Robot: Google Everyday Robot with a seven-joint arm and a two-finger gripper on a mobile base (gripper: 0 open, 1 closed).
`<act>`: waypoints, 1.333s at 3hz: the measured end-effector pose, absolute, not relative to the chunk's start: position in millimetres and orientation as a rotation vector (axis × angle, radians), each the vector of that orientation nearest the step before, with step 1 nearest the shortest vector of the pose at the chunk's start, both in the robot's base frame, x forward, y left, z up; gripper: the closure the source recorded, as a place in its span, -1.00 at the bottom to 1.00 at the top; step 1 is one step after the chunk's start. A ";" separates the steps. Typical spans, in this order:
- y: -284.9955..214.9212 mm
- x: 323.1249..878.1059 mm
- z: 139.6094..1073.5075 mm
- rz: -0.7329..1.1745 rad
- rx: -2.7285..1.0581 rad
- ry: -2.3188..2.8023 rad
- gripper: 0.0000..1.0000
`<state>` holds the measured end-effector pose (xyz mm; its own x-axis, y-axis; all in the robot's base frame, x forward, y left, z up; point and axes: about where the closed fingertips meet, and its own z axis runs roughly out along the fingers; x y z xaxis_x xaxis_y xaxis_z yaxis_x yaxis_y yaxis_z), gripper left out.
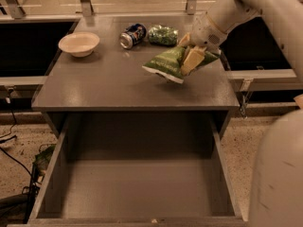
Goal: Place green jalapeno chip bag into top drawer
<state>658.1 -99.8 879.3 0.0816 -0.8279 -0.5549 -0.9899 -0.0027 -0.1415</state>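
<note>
We see the gripper [191,56] clamped on the green jalapeno chip bag [166,63], holding it tilted over the counter [104,86] near the right edge. The top drawer [142,186] stands open below the front edge. A bowl [79,43] sits by the back left corner; a can [132,35] and a dark green bag [163,34], by the back edge.

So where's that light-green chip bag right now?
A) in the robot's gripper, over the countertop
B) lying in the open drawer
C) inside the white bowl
A: the gripper is shut on the green jalapeno chip bag over the countertop, not in the open top drawer.
</note>
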 end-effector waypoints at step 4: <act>-120.4 570.5 915.6 0.459 -1.877 1.545 1.00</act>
